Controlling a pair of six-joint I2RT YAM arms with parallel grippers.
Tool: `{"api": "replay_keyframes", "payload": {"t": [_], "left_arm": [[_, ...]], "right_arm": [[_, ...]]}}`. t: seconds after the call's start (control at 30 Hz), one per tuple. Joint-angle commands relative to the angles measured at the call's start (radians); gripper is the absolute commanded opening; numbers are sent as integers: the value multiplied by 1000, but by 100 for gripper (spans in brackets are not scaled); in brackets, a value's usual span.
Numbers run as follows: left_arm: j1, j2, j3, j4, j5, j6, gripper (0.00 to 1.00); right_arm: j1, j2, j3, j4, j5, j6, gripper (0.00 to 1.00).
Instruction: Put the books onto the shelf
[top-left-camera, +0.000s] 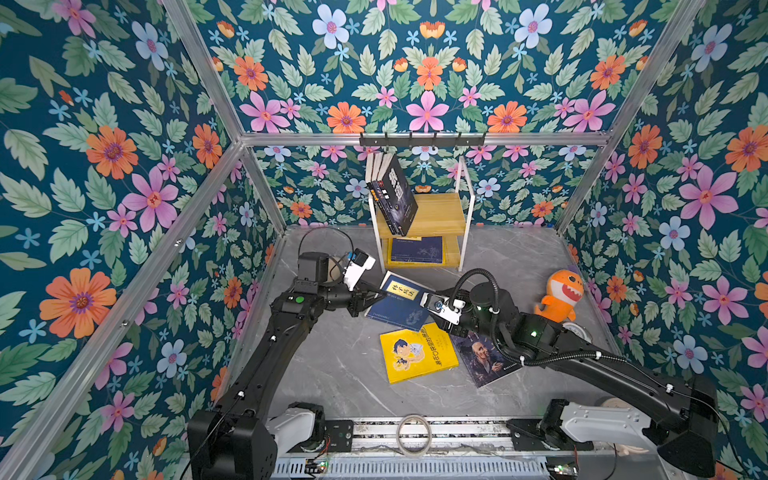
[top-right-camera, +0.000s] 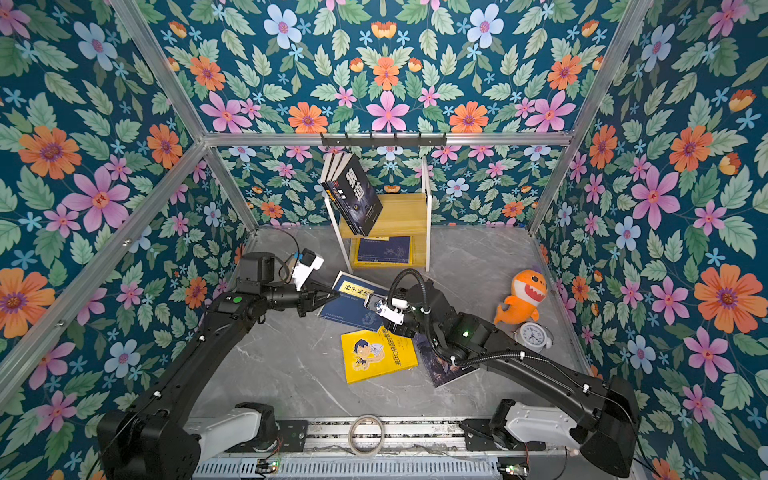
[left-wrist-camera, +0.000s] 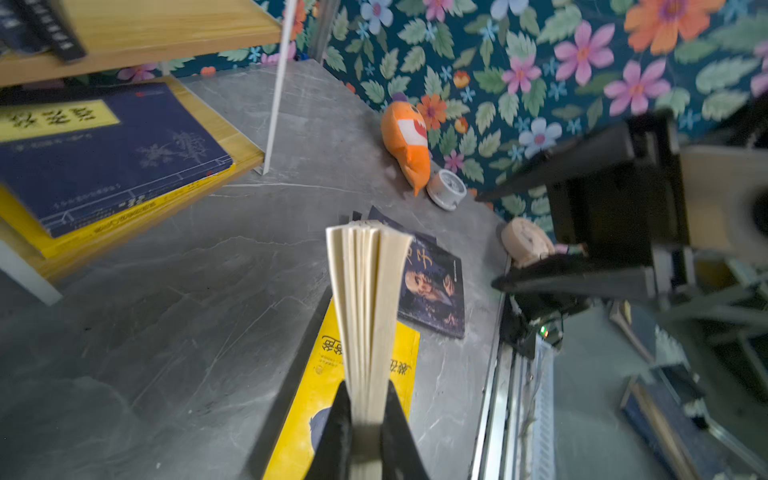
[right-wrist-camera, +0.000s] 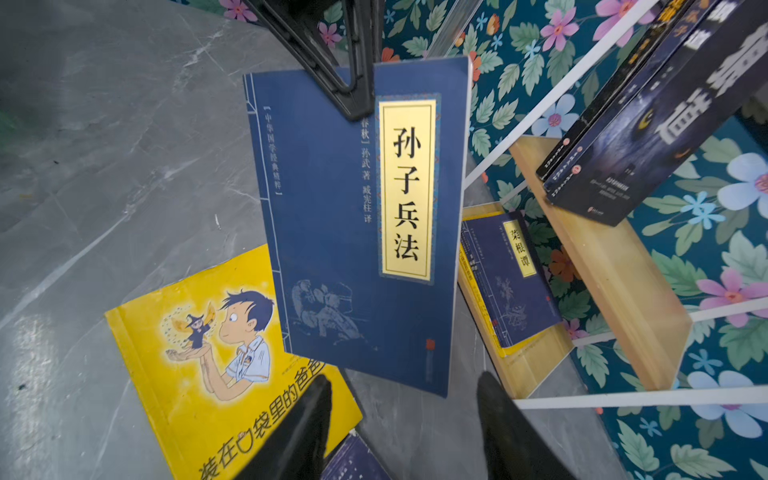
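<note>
A thin navy book with a gold title label is held above the counter, near the shelf, clamped by the left hand, while the right hand is spread empty.

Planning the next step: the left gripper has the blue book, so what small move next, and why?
Probably close the right gripper on the blue book's free edge, so that the left can let go: the left gripper alone pinches it, the right gripper stands open, and the shelf's top has free space.

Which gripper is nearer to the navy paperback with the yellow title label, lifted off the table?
Left. The left gripper is shut on one edge of the navy paperback; the right gripper stands open near its opposite edge.
</note>
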Motion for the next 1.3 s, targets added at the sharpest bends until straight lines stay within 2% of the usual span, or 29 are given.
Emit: {"api": "replay_keyframes", "payload": {"t": [0.0, 0.13, 0.23, 0.33, 0.63, 0.8, 0.87, 0.9, 0.97, 1.0, 1.03, 1.13, 1.23, 1.27], "left_arm": [[13, -19, -72, 365, 11, -459, 0], [36, -18, -127, 509, -63, -751, 0], [45, -26, -165, 540, -116, -882, 0], [46, -24, -211, 609, -122, -1010, 0], [45, -31, -241, 650, -150, -1130, 0], [40, -35, -254, 664, -157, -1140, 0], [40, -35, -253, 665, -160, -1143, 0], [39, -37, -255, 671, -159, -1147, 0], [39, -44, -265, 678, -163, -1146, 0], [41, -43, -265, 676, -165, -1136, 0], [44, -44, -263, 672, -167, -1126, 0], [60, -51, -263, 650, -194, -1084, 23], [80, -56, -266, 618, -227, -996, 50], [87, -54, -261, 609, -231, -969, 56]], "right_arm": [[40, 16, -31, 187, 124, -26, 60], [81, 73, -45, 271, 205, -46, 63], [91, 120, -68, 354, 212, -65, 64], [104, 182, -32, 340, 240, -79, 64], [111, 357, 48, 435, 339, -187, 64], [108, 441, 51, 572, 382, -251, 62], [107, 468, 68, 573, 387, -273, 54], [105, 479, 71, 575, 378, -283, 47], [96, 495, 77, 586, 368, -288, 22], [92, 496, 85, 581, 377, -287, 6], [91, 495, 94, 561, 389, -288, 0], [86, 474, 77, 524, 391, -299, 0], [68, 434, 51, 488, 385, -287, 0], [66, 420, 53, 455, 387, -282, 0]]}}
